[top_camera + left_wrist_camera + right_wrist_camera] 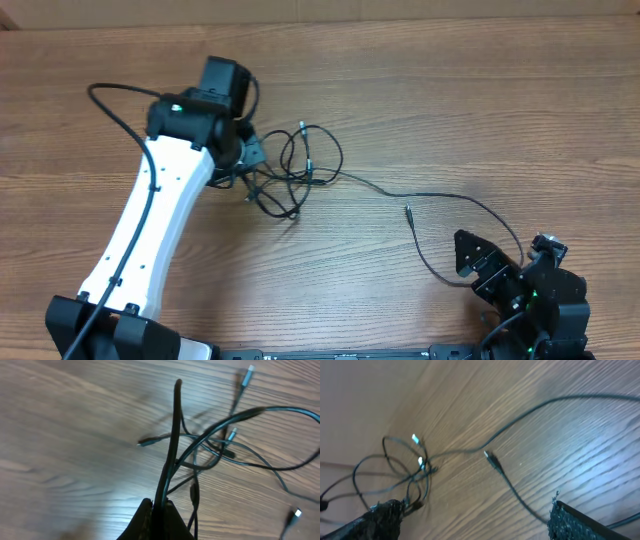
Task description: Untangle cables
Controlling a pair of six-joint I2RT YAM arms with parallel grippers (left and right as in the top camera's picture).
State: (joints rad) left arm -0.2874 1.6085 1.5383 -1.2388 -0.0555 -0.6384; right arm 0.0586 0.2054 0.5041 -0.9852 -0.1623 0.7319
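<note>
From overhead the left claw's tips are hidden under its own wrist, and the crossings in the knot of cables are too fine to sort out. The left wrist view is blurred and cuts the left claw off at the bottom edge. It does show the jaws pressed together on one black strand of the cables, which rises straight up from them.

The white left arm reaches in from the near left edge of the tabletop and ends at the left side of the knot. The right claw sits well to the right of the knot and nearer the robot's base, its jaws wide apart and holding nothing.

One strand leaves the knot rightward and curves down toward the right claw. A loose plug lies between knot and right claw, and a teal tip shows within the knot.
</note>
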